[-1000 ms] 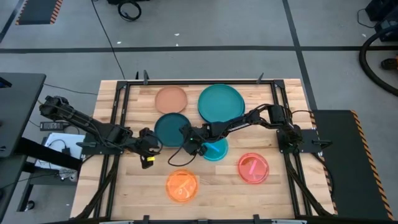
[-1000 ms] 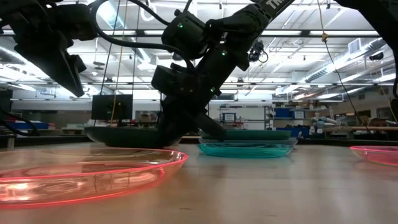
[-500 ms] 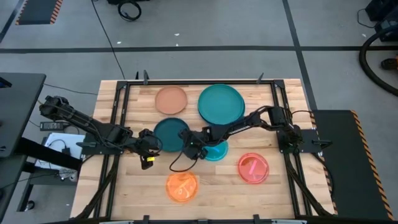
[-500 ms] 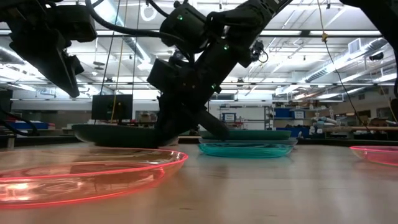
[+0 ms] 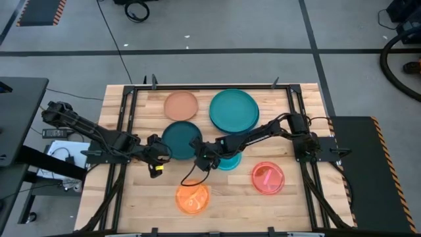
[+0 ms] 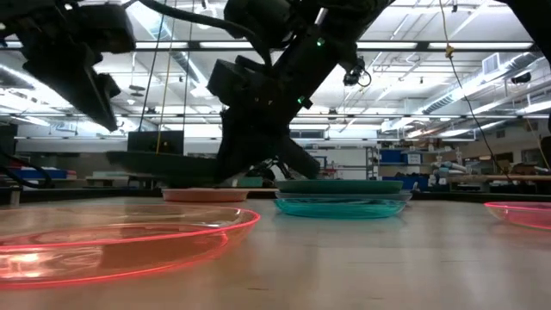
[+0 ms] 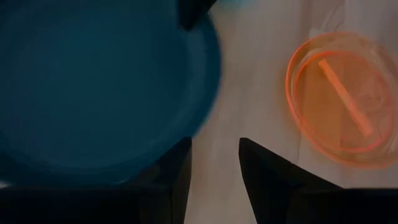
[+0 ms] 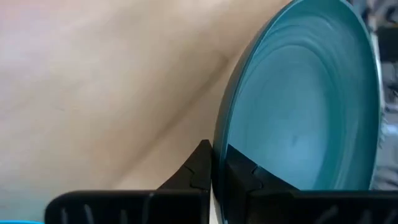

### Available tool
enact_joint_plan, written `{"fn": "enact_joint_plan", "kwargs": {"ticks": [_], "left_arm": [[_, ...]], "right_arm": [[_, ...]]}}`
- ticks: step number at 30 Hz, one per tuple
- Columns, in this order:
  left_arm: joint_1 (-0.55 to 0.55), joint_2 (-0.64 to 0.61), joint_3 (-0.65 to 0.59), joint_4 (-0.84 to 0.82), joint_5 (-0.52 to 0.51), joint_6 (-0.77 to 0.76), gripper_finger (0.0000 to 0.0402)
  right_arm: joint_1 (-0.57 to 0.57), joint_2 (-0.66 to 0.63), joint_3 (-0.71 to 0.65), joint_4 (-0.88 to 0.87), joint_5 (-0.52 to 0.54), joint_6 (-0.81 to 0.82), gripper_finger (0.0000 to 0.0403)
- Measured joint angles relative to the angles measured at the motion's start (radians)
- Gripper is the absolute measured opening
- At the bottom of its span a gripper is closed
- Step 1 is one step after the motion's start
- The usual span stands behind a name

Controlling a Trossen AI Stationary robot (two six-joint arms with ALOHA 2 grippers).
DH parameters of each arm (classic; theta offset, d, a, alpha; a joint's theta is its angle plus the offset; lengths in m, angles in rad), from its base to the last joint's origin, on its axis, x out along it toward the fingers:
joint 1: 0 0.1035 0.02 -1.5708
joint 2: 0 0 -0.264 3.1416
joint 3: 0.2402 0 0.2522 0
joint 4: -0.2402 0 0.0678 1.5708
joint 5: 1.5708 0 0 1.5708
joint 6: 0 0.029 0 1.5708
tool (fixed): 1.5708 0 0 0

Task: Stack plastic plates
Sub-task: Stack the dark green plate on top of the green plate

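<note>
The medium dark teal plate (image 5: 177, 139) is left of the table's middle, lifted off the wood in the low view (image 6: 172, 160). My right gripper (image 5: 199, 157) is shut on its near-right rim. My left gripper (image 5: 156, 151) is open beside the plate's near-left edge and higher than it in the low view (image 6: 102, 108); its fingers (image 7: 180, 168) touch nothing. The peach plate (image 5: 181, 105), teal-green plate (image 5: 233, 110), cyan plate (image 5: 229, 160), pink-red plate (image 5: 268, 177) and orange plate (image 5: 192, 197) lie flat on the table. No blue plate shows. My right gripper (image 8: 214, 169) pinches the dark teal plate's rim (image 8: 219, 134) on the plate's near-right side, one finger on the upper face and one on the underside. The fingers slant down at it from the table's right. The plate hangs clear of the table, about level.
A black frame (image 5: 125, 125) runs round the wooden table top (image 5: 145, 197). The cyan plate sits just right of my right gripper, partly under that arm. Bare wood (image 5: 230, 197) shows between the orange and pink-red plates.
My right gripper, still shut on the dark teal plate's rim, moved a little toward the table's near edge and then rose. The plate first slid slightly left along the table, then came up clear of it, so the peach plate now shows beneath it in the low view.
</note>
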Motion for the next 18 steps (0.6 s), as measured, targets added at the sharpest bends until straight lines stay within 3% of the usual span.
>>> {"fn": "enact_joint_plan", "kwargs": {"ticks": [18], "left_arm": [[0.001, -0.002, 0.083, 0.002, -0.038, 0.188, 0.0141]], "right_arm": [[-0.043, -0.154, 0.000, -0.198, 0.147, 0.163, 0.0025]]}}
